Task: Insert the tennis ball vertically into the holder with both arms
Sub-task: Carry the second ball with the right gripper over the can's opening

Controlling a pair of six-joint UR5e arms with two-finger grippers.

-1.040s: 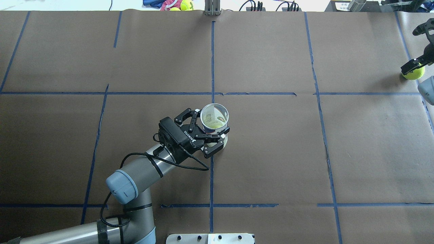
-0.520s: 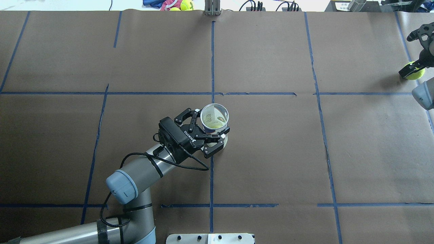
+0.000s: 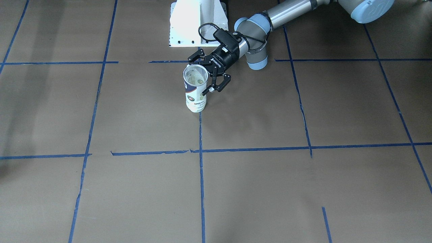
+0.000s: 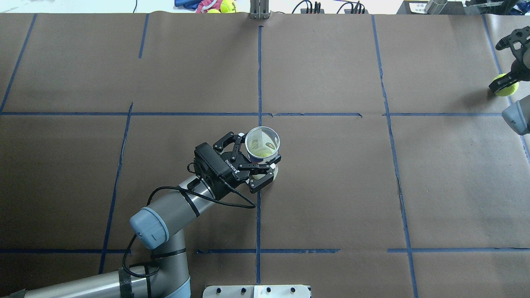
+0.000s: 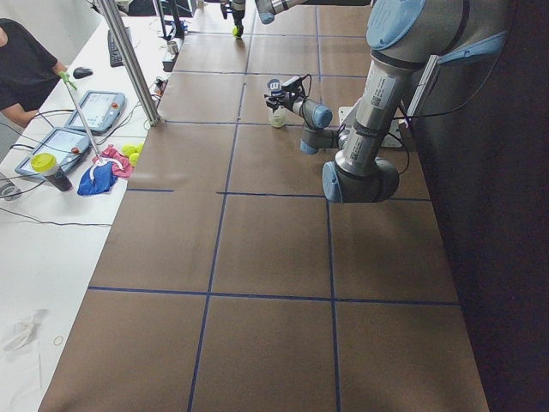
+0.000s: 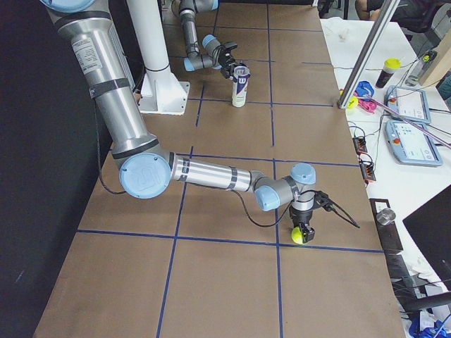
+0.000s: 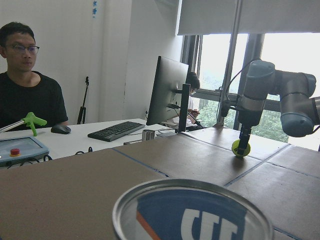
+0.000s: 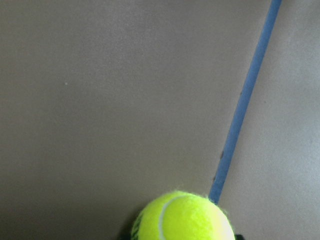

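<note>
The holder, a white Wilson can with a navy band, stands upright and open-topped near the table's middle. It also shows in the front view. My left gripper is shut on the holder's upper part from the side, one finger on each side; it also shows in the front view. The tennis ball is at the table's far right edge, close to the surface. My right gripper is closing on it from above. The ball fills the bottom of the right wrist view and shows far off in the left wrist view.
Spare tennis balls and a cloth lie beyond the far table edge. A metal post stands at the far edge centre. The white pedestal is behind the can. An operator sits at a side desk.
My right gripper has come down a little onto the tennis ball and is closing on it. The left arm and the holder have not moved.
</note>
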